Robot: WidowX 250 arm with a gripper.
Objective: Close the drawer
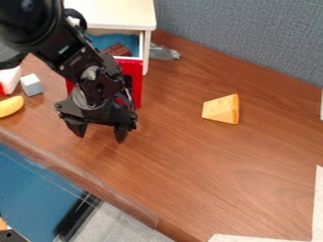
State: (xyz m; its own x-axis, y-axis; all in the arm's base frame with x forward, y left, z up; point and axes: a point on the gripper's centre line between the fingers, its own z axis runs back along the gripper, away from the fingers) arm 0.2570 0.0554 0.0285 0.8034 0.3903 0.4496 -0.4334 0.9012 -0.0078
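Observation:
The black gripper (99,134) hangs over the wooden table left of centre, its two fingers spread apart with nothing between them. Behind it, the drawer (134,81) stands pulled out from the white cabinet (116,14), its red front facing the gripper. A brown block (118,49) lies inside, over the blue interior. The arm and gripper cover much of the red front, and whether they touch it I cannot tell.
A yellow cheese wedge (221,108) lies right of centre. At the left are a light blue cube (31,84) and a yellow banana-like toy (11,106). A grey cloth (164,52) rests beside the cabinet, near the grey partition (246,33).

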